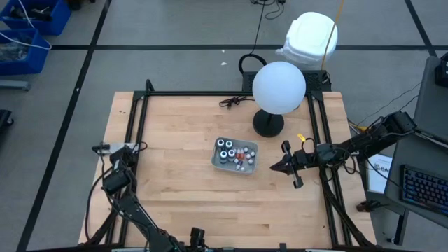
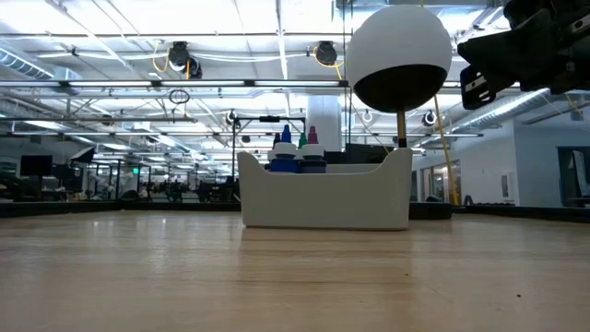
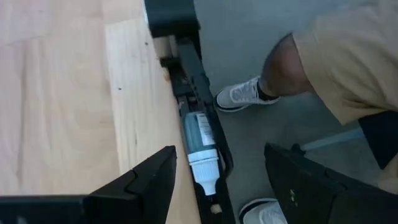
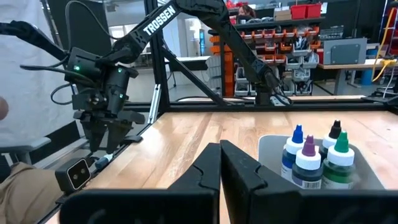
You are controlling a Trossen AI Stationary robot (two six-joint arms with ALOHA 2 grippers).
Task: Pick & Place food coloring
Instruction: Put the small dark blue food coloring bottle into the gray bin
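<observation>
The food coloring (image 1: 235, 153) stands in a light grey rectangular tray (image 1: 216, 162) at mid-table: dark round jars with pale tops and small dropper bottles, some reddish. The right wrist view shows bottles with blue, purple, black and green tips (image 4: 309, 158). One more bottle (image 3: 200, 143), grey-blue with a white cap, lies on its side on the black frame rail at the table's left edge. My left gripper (image 3: 221, 155) is open above that bottle, a finger on either side, touching nothing. My right gripper (image 4: 221, 168) is shut and empty, right of the tray (image 1: 276, 167).
A lamp with a white globe (image 1: 278, 87) on a black base (image 1: 268, 125) stands just behind the tray. A black cable (image 1: 234, 102) lies at the far edge. A person's legs and white shoes (image 3: 239, 96) are beside the table's left edge. Bare wood lies left and near.
</observation>
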